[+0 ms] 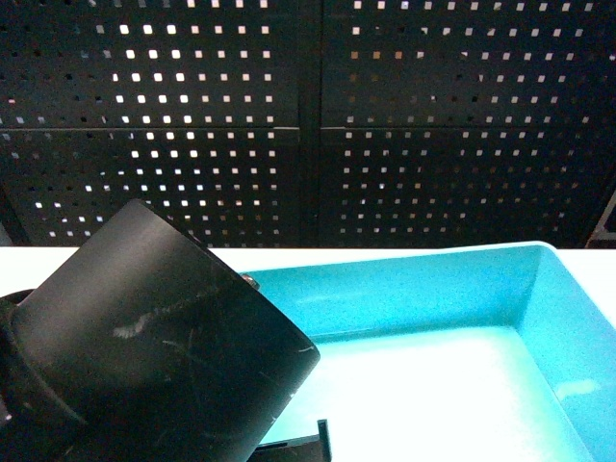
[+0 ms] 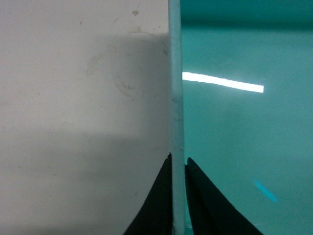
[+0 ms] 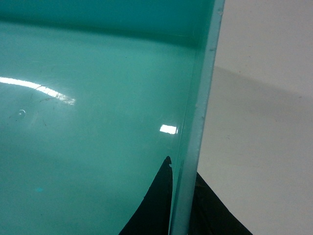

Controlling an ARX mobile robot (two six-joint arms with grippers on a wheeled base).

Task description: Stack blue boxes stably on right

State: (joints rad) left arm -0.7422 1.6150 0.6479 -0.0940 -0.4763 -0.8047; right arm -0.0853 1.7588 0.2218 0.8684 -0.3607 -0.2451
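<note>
One light turquoise blue box (image 1: 414, 294) fills the lower right of the head view, its glossy floor bare. My left gripper (image 2: 179, 157) is shut on the box's left rim (image 2: 175, 88), one finger outside over the table and the other inside the tub. On the opposite wall, my right gripper (image 3: 183, 167) is shut on the right rim (image 3: 203, 98), with its left finger inside the blue box (image 3: 88, 147) and its right finger outside. In the head view the left arm's black body (image 1: 144, 356) hides the box's left end. Neither gripper's fingers show there.
The box sits over a white table (image 2: 73, 122), which also shows to the right of the box in the right wrist view (image 3: 264, 122). A black perforated wall (image 1: 308, 115) stands close behind the table's far edge.
</note>
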